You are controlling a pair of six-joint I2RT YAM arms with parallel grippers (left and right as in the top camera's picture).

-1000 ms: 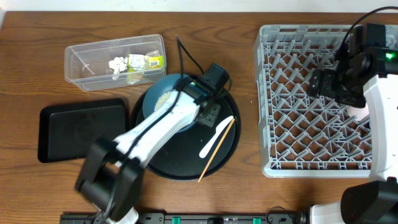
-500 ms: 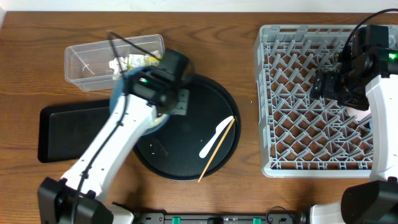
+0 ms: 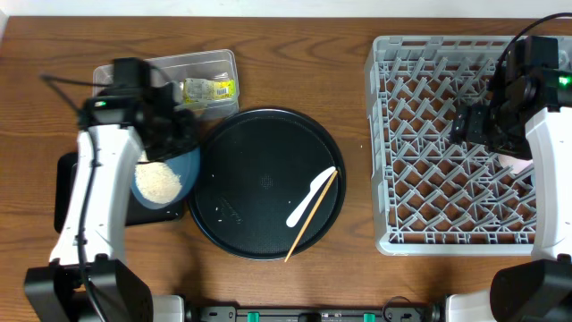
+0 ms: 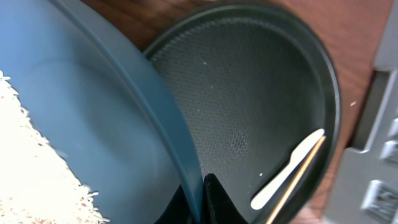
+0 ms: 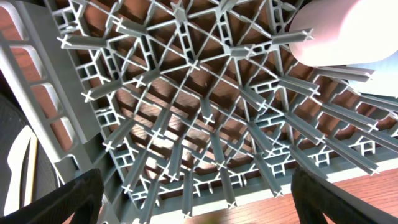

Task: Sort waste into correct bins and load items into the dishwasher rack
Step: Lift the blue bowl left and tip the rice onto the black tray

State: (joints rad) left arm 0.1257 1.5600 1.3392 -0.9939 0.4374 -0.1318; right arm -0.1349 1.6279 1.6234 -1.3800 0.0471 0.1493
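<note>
Since the earlier frame the dark-blue dish (image 3: 188,165) has travelled left, off the round black tray (image 3: 259,152), and it now hangs above the shallow black rectangular tray (image 3: 159,213). The heap of rice (image 3: 159,183) is still inside it. I judge that I hold it here so the grains can be tipped into this bin before the dish goes to the rack. In the left wrist view the left gripper (image 4: 200,186) has its jaws pinching the dish rim, and the dish looks tilted, the rice lying to one side.

Just beside it, the clear tub (image 3: 214,64) holds the yellow-green wrapper (image 3: 210,88). On the round tray only the white knife (image 3: 308,199) and the chopstick (image 3: 313,215) remain, lying close together.

Well apart, across the tabletop (image 3: 357,54), the right gripper (image 3: 478,125) hovers over the grey rack (image 3: 420,179) with jaws spread and empty. A pale cup (image 5: 336,31) sits among the pegs.
</note>
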